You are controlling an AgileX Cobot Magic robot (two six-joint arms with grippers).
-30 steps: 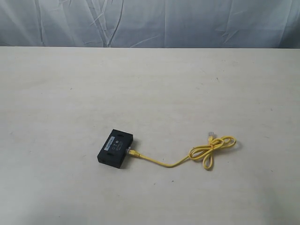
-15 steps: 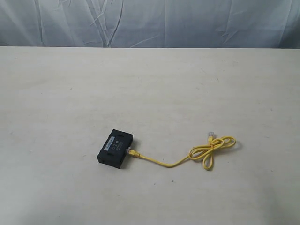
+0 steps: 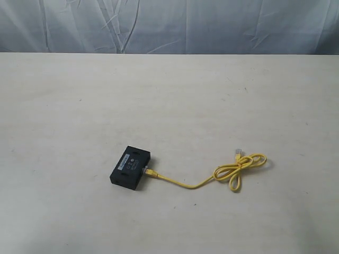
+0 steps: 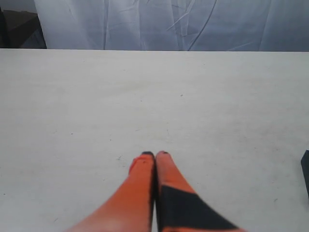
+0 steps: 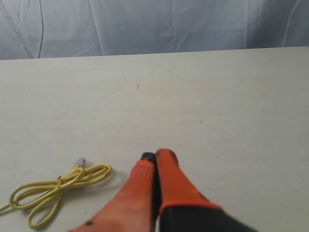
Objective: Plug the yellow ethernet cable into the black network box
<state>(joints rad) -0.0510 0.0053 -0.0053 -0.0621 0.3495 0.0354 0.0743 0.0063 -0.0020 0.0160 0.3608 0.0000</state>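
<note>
Nothing has shifted over the last second; every item lies as it did.

Exterior view: a small flat rectangular black plastic network box (image 3: pixel 130 168) rests on the pale counter (image 3: pixel 169 95), left of centre. A thin bright yellow ethernet cable (image 3: pixel 185 186) runs from the box's right side out to a loose looped knot (image 3: pixel 237 168), its long axis left to right across the view. One clear plug (image 3: pixel 150 172) touches the box's side; whether it is seated in a port cannot be told. The free clear plug (image 3: pixel 239 153) lies just beside the knot. Neither arm shows.

Left wrist view: the left gripper (image 4: pixel 155 153) has its orange jaws pressed together, empty, above bare counter. A dark sliver (image 4: pixel 306 169) at the frame edge is probably the box, cut off; its ports are hidden.

Right wrist view: the right gripper (image 5: pixel 155 155) has its jaws together, holding nothing. Knot and free plug lie near, off to one side of the tips and apart from them. Judgement: the right arm is nearer the free end, the left arm nearer the box.
</note>
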